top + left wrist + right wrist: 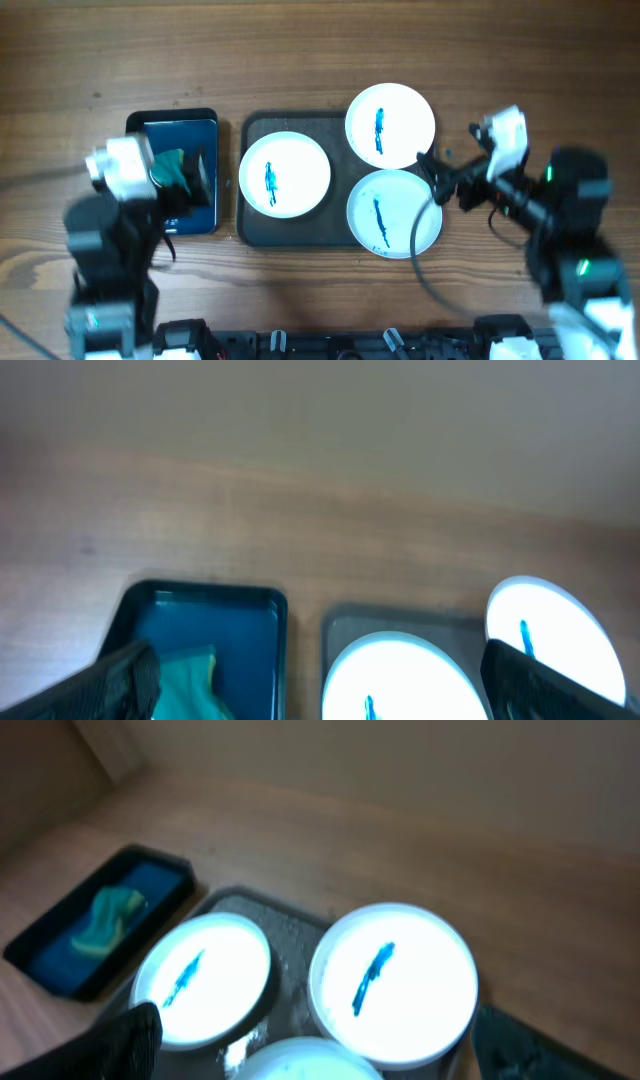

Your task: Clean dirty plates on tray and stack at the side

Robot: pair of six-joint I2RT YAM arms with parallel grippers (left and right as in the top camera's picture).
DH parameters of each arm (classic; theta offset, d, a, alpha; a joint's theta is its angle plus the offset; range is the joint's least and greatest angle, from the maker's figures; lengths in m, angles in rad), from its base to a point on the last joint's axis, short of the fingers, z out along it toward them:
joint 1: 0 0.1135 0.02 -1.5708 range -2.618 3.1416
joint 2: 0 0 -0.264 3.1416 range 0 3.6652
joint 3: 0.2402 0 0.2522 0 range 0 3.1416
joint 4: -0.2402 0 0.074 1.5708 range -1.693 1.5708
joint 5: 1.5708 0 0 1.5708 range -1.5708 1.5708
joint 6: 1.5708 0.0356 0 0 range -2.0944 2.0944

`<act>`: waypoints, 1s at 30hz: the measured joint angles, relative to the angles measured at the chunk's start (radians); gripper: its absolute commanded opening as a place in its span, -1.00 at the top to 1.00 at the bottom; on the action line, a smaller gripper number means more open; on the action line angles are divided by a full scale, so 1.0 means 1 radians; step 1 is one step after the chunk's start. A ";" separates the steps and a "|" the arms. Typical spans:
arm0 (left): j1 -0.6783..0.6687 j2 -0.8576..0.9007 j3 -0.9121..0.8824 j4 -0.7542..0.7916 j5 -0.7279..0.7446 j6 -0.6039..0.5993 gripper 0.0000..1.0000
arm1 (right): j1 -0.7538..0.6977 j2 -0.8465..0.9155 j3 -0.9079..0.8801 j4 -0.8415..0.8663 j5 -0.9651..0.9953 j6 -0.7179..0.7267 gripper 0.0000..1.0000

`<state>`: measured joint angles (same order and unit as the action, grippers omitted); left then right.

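Three round white plates with blue streaks lie on the dark tray (256,228): a left plate (285,173), a far right plate (390,125) and a near right plate (393,213). The two right plates overhang the tray's right rim. My left gripper (192,182) is open and empty above the small blue-bottomed tray. My right gripper (436,177) is open and empty at the right edge of the two right plates. The right wrist view shows all three plates (205,980) (392,982) (305,1065) between its open jaws (320,1050). The left wrist view shows the left plate (405,680) between its open jaws (320,685).
A smaller black tray with a blue bottom (200,215) stands left of the large tray and holds a teal and yellow cloth (172,168). It also shows in the right wrist view (60,965). Brown wood tabletop (330,50) surrounds both trays.
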<state>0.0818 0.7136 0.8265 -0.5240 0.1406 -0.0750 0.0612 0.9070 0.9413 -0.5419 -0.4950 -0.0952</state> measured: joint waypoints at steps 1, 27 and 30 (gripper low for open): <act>0.000 0.072 0.068 -0.052 0.008 -0.002 -1.00 | 0.000 0.072 0.086 -0.087 -0.003 -0.006 -1.00; 0.000 0.900 0.578 -0.493 0.013 -0.211 -0.90 | 0.499 0.856 0.498 -0.263 0.262 0.455 0.08; -0.001 0.900 0.579 -0.493 -0.059 -0.256 -0.90 | 0.565 0.954 0.498 -0.235 0.321 0.540 0.32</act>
<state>0.0811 1.6131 1.4059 -1.0172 0.0818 -0.3313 0.6258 1.8610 1.4391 -0.7769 -0.1741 0.4450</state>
